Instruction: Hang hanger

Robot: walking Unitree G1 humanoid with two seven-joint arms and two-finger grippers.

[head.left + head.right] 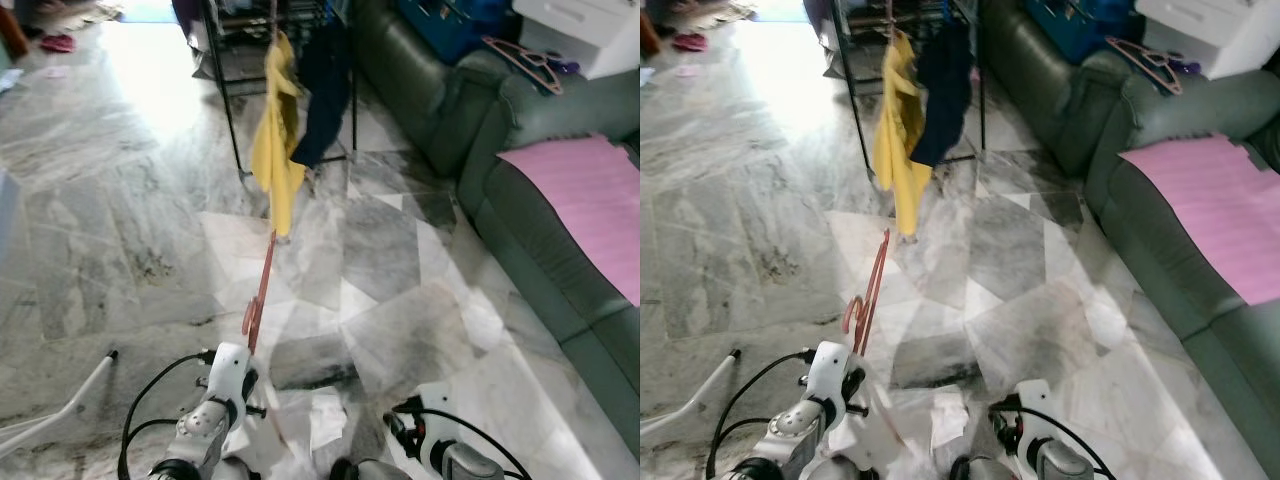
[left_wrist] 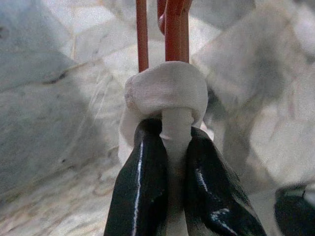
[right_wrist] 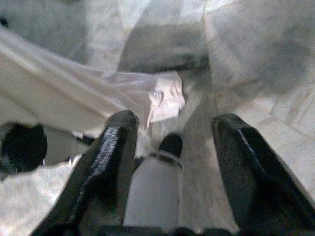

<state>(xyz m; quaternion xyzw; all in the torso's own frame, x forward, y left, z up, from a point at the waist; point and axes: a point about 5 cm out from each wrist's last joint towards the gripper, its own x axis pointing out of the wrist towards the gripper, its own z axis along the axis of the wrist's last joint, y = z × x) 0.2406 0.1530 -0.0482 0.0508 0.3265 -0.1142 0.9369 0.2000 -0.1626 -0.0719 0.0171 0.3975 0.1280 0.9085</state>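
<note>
Now my left gripper [image 2: 174,147] squeezes the red hanger [image 1: 258,300] and its white cloth, pointing toward the clothes rack [image 1: 230,90] ahead, ready to hang. My right gripper [image 3: 172,162] waits open.

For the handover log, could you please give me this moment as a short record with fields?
left gripper: shut on the red hanger, where white cloth wraps it
right gripper: open, holding nothing, low over the marble floor
rack: black clothes rack ahead, carrying a yellow garment and a dark blue garment
sofa: green sofa on the robot's right, with a pink cloth on it
</note>
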